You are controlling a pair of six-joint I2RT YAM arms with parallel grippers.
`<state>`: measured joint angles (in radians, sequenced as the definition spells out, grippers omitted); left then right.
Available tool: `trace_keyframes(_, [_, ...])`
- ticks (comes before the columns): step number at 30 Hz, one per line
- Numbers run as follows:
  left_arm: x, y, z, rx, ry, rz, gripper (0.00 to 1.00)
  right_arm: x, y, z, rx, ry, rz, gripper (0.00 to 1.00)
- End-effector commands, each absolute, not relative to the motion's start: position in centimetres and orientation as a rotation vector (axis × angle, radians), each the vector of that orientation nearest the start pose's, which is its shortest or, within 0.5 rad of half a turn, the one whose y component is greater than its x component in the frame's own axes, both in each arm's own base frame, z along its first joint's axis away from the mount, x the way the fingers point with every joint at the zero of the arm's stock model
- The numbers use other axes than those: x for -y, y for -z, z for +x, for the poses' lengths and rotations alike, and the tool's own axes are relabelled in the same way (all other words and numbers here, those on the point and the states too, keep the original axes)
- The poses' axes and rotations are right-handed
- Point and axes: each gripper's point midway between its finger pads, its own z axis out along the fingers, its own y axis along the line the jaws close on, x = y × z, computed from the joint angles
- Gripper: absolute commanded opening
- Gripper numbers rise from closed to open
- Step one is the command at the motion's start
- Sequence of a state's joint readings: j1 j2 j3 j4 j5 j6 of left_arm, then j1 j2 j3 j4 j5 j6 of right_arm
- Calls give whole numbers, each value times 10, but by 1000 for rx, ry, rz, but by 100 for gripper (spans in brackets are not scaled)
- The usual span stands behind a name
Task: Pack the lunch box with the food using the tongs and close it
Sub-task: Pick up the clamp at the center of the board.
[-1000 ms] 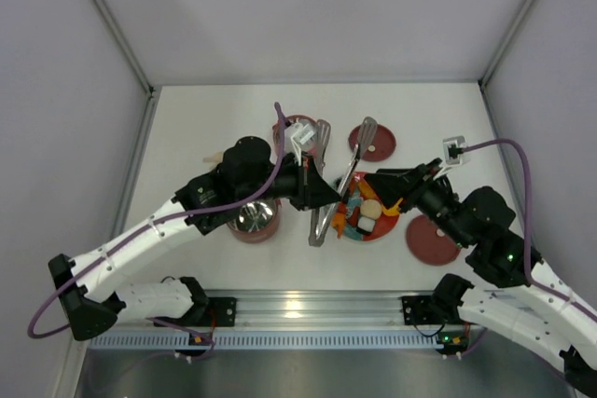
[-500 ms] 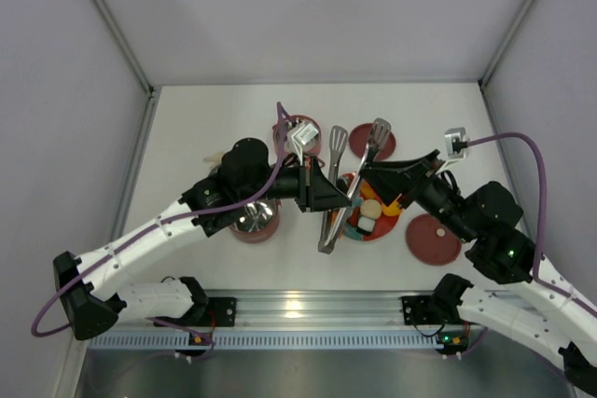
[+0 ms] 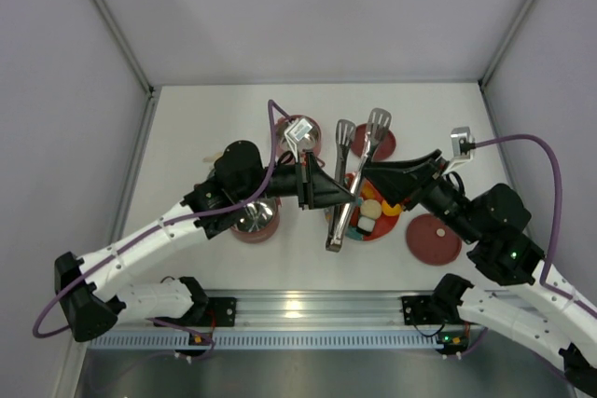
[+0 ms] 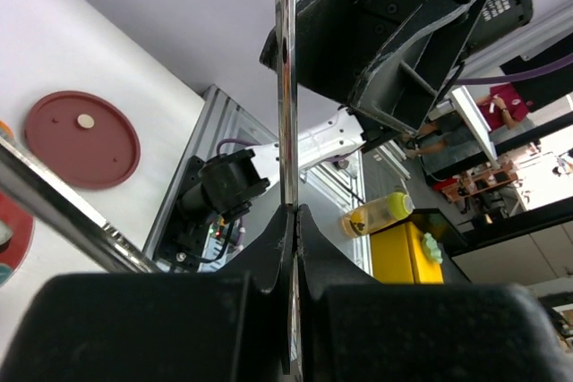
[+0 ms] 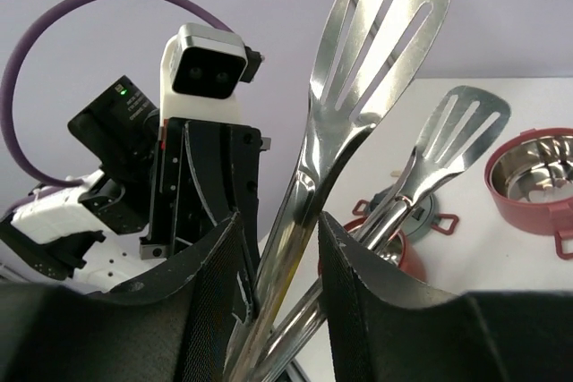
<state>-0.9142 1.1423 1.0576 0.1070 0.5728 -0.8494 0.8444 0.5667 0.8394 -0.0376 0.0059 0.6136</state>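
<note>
Found the tongs (image 3: pixel 338 227) seemingly lifted off the table between the two arms, over the left rim of the red plate (image 3: pixel 387 233) of food (image 3: pixel 371 212), joined end near, slotted heads far. Saw the left gripper (image 4: pixel 291 212) pinched tight on one thin arm, edge-on. Saw the right gripper (image 5: pixel 285 221) with fingers (image 5: pixel 210 310) flanking only one arm just short of the heads; could not tell whether pressing or merely beside. Judged the tongs light, stiff, springy at the joint, and slick polished steel, apt to twist. Best taken across both arms midway along, flat faces against the fingers, so squeezing shuts the heads.
</note>
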Motion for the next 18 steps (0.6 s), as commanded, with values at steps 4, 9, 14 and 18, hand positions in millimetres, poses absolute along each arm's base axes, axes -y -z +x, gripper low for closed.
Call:
trace_keyframes(4, [361, -408, 115, -1581, 1875, 646, 0, -224, -435, 142, -1306, -1331, -232, 39])
trace_keyframes(9, [359, -414, 109, -1545, 1924, 660, 0, -226, -435, 141, -1310, -1332, -246, 39])
trace_keyframes(14, [360, -412, 108, -1542, 1966, 653, 0, -225, -440, 135, -1279, -1354, -260, 36])
trace_keyframes(18, [361, -411, 107, -1528, 1997, 656, 0, -226, -444, 132, -1260, -1377, -273, 32])
